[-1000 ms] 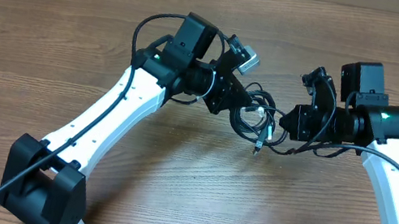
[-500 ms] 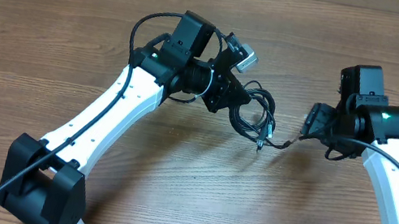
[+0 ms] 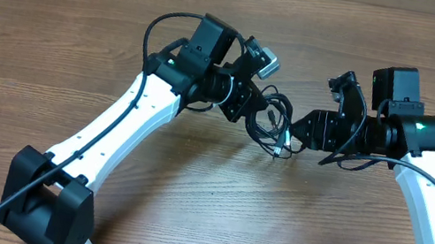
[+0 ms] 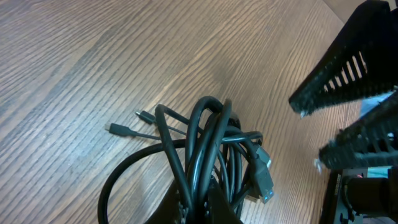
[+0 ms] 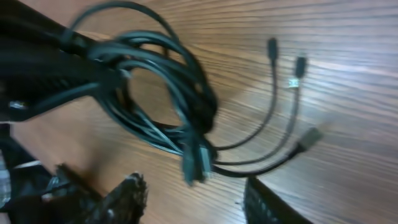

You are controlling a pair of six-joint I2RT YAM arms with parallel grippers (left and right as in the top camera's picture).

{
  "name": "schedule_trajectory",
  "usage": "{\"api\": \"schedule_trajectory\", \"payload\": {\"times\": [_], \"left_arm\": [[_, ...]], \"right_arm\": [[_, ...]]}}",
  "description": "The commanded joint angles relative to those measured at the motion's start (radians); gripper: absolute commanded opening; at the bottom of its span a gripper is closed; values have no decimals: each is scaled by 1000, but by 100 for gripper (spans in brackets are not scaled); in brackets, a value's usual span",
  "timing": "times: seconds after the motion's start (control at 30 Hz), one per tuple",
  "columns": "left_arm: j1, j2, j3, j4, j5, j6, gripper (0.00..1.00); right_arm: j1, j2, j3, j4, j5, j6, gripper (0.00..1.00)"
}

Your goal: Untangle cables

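The cables [image 3: 270, 118] are a tangled black bundle held well above the table between the two arms. My left gripper [image 3: 248, 110] is shut on several strands of the cables [image 4: 208, 146], its fingers [image 4: 214, 208] pinching them at the bottom of the left wrist view. A thick plug [image 4: 264, 180] hangs on the bundle's right side, and two small plugs [image 4: 115, 129] dangle above the wood. My right gripper [image 3: 299, 129] is open right beside the bundle. The thick plug [image 5: 193, 165] dangles just ahead of its open gap [image 5: 196, 202], with nothing between the fingers.
The wooden table [image 3: 55, 22] stretches all around. Loose cable ends with small plugs [image 5: 301, 64] hang in the air below the bundle. The right gripper's dark fingers [image 4: 348, 74] fill the right side of the left wrist view.
The right gripper pulled back to the right with a strand stretched, then let go and moved left again, close to the bundle, jaws open. The left gripper kept its hold.
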Motion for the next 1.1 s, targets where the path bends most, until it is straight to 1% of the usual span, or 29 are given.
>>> {"api": "schedule_trajectory", "payload": {"times": [0.0, 0.2, 0.23, 0.33, 0.5, 0.73, 0.83, 0.9, 1.03, 1.07], "left_arm": [[-12, -35, 22, 14, 26, -10, 4], [-12, -35, 22, 63, 150, -11, 4], [-12, -35, 22, 70, 163, -11, 4], [-12, -35, 22, 83, 181, -27, 4], [-12, -35, 22, 81, 185, -26, 4], [-12, -35, 22, 79, 184, -26, 4], [-10, -35, 22, 78, 183, -26, 4], [-6, -35, 22, 77, 183, -26, 4], [7, -35, 22, 74, 183, -26, 4], [11, -35, 22, 73, 183, -26, 4]], "right_arm": [[-1, -3, -1, 6, -61, -41, 46], [-1, -3, -1, 6, 8, -41, 46], [-1, -2, -1, 6, 8, -40, 45], [-1, -2, -1, 6, 12, -40, 37], [-1, -2, -1, 11, 20, -41, 33], [-1, -2, -1, 13, 35, -40, 4], [-1, -2, -1, 6, 94, -31, 4], [-1, -2, -1, -3, 164, 10, 4], [-1, -2, -1, -26, 420, 209, 4], [-1, -2, -1, -41, 510, 280, 4]]}}
